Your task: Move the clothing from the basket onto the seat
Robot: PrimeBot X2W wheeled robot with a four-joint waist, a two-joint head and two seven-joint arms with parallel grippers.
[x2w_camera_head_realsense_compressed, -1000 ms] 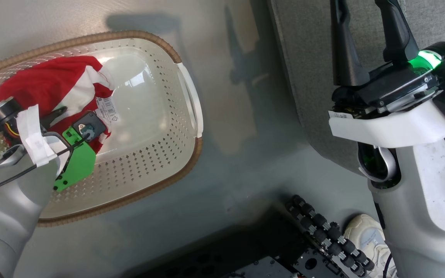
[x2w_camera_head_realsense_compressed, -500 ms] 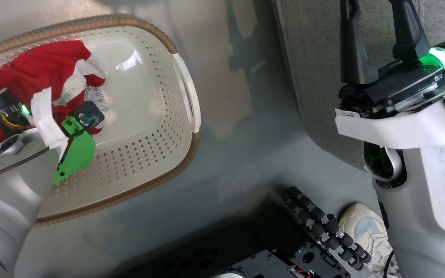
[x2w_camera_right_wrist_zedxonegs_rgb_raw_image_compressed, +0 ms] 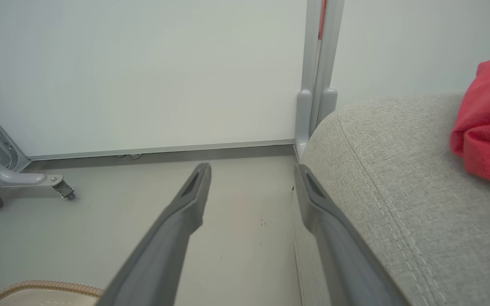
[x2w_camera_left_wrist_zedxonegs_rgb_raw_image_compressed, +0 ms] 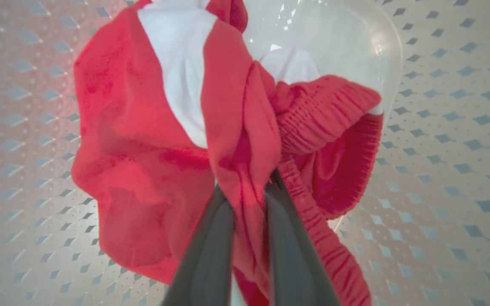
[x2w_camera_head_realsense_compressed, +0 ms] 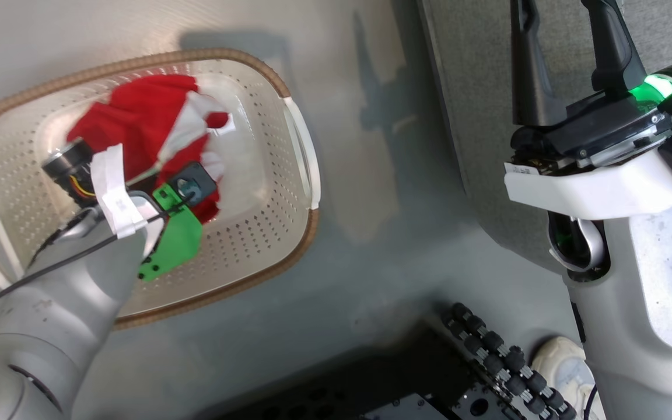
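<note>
Left jaws pinch the shorts (x2w_camera_left_wrist_zedxonegs_rgb_raw_image_compressed: 134,161), bunched inside the basket (x2w_camera_head_realsense_compressed: 254,233); right jaws spread, idle by the seat (x2w_camera_head_realsense_compressed: 476,116). Lift straight up until the cloth clears, then swing toward three o'clock.

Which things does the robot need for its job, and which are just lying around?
For the job: shorts, held by the left gripper; basket; seat; jersey, on the seat.
Just lying about: white shoe; wheeled stand.
</note>
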